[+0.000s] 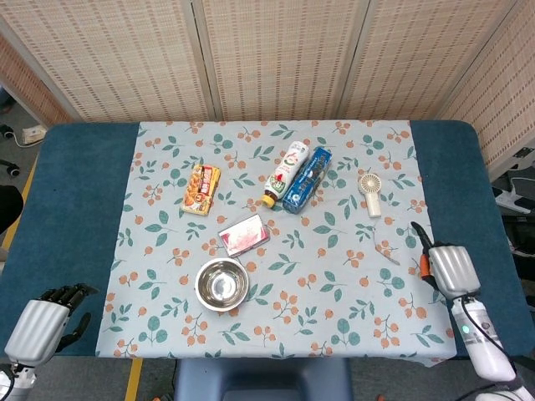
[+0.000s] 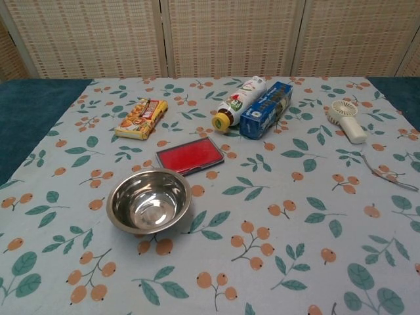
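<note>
Woven screen panels behind, blue worktop (image 1: 75, 192) with a floral cloth (image 1: 167, 276) over the middle.

Left hand (image 1: 38, 330): off the cloth at the near left corner, fingers curled in, nothing in them.

On the cloth, left to right:
- snack box (image 1: 201, 189), lying flat
- red flat case (image 1: 243, 235), with the steel bowl (image 1: 221, 284) nearer the front edge, upright
- drink bottle (image 1: 286, 171) on its side, touching the blue carton (image 1: 307, 179)
- handheld fan (image 1: 369, 192) flat on the cloth toward the right, head pointing away
- thin cord (image 1: 386, 251) lying loose between fan and right hand

Right hand (image 1: 450, 269): at the cloth's right edge, back facing the head camera. Can't tell how its fingers sit underneath. Apart from fan and cord. Chest view shows neither hand.

My read on progress: fan is down and free, no grasp is under way, and every item rests on the cloth.
</note>
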You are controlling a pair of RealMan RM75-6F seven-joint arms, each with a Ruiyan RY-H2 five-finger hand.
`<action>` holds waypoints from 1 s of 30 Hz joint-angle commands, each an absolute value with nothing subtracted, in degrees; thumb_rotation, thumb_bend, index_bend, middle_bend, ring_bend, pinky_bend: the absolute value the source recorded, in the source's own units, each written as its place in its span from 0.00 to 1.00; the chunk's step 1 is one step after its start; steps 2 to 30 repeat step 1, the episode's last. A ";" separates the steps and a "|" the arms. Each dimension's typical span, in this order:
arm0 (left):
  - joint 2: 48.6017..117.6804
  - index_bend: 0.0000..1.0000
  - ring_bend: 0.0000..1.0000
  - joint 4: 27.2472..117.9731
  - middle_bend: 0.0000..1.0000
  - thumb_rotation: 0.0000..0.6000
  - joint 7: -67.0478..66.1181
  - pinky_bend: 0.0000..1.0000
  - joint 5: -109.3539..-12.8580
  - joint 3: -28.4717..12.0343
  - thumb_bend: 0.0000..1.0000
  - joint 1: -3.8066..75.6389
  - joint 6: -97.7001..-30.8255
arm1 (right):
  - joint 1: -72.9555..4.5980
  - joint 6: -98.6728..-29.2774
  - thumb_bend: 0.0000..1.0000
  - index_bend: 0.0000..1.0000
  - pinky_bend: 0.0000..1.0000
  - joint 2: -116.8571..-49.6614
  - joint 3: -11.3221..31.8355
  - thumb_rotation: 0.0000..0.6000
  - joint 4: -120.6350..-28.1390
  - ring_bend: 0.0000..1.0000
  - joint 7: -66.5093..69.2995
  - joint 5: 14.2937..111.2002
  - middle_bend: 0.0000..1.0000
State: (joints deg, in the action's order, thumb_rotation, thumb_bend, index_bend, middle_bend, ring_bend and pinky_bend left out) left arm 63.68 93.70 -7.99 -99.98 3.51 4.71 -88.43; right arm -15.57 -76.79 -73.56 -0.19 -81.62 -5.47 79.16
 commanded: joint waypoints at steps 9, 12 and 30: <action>63.84 0.32 0.37 93.67 0.33 1.00 -8.19 0.49 -99.83 3.44 0.43 4.82 -88.18 | -10.26 -84.04 0.37 0.06 0.43 -76.57 -3.63 1.00 -74.79 0.32 -4.87 85.73 0.48; 63.84 0.32 0.37 93.67 0.33 1.00 -8.19 0.49 -99.83 3.44 0.43 4.82 -88.18 | -10.26 -84.04 0.37 0.06 0.43 -76.57 -3.63 1.00 -74.79 0.32 -4.87 85.73 0.48; 63.84 0.32 0.37 93.67 0.33 1.00 -8.19 0.49 -99.83 3.44 0.43 4.82 -88.18 | -10.26 -84.04 0.37 0.06 0.43 -76.57 -3.63 1.00 -74.79 0.32 -4.87 85.73 0.48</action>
